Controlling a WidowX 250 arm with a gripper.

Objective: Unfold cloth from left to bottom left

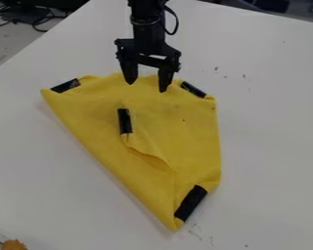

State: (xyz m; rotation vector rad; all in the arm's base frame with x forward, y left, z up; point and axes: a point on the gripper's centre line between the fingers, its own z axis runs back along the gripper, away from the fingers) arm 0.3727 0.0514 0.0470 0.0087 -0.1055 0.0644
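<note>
Hand (pixel 146 86) spread, nothing between its tips, at the far edge of the yellow cloth (pixel 191 127). Cloth lies mid-table, partly folded: one black-taped corner (pixel 124 121) turned in, other black patches along its edges. White table (pixel 263 122) underneath.

We look down at a slant from above the near side of the cloth (pixel 191 127), facing the arm (pixel 148 29) beyond it, near enough that the cloth fills our middle, yet with table (pixel 270 127) around it
</note>
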